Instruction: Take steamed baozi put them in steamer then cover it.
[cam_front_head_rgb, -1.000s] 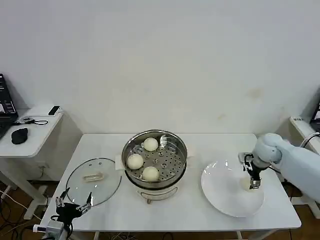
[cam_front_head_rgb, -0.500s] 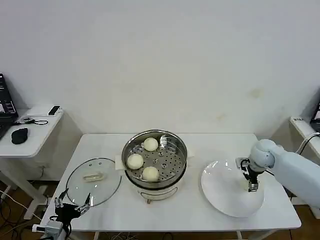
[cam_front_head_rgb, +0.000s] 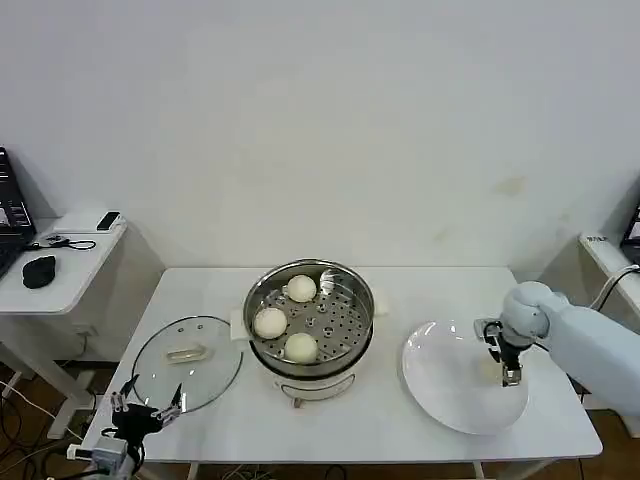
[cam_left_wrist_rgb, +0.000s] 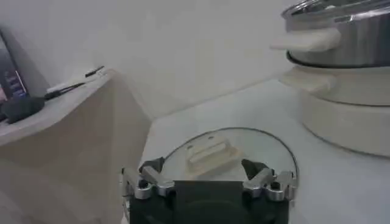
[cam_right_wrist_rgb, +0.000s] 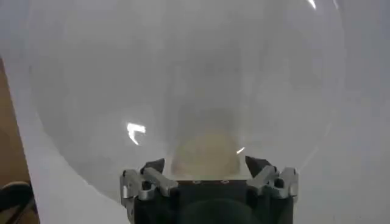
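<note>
— Where are we seeing the buns?

— We are counting three smooth cream-white steamed baozi (cam_front_head_rgb: 301, 288) sitting on the perforated tray of the shiny round stainless-steel steamer (cam_front_head_rgb: 310, 318), at the middle of the white table (cam_front_head_rgb: 400, 290). A fourth cream-white bun (cam_right_wrist_rgb: 204, 157) is lying on the flat white plate (cam_front_head_rgb: 440, 400) to the steamer's right.

— And our right gripper?

— We are holding the right gripper (cam_front_head_rgb: 510, 375) low over that plate, right above the fourth bun. In the right wrist view its fingers (cam_right_wrist_rgb: 155, 173) are standing apart with the bun between them, not yet closed on it.

— What about the left side?

— Our left gripper (cam_front_head_rgb: 145, 410) is hanging at the table's near left edge, just beside the round clear glass cover (cam_front_head_rgb: 187, 362), which is lying flat on the table with its cream-white handle up. In the left wrist view its fingers (cam_left_wrist_rgb: 152, 176) are spread wide and are holding nothing.
</note>
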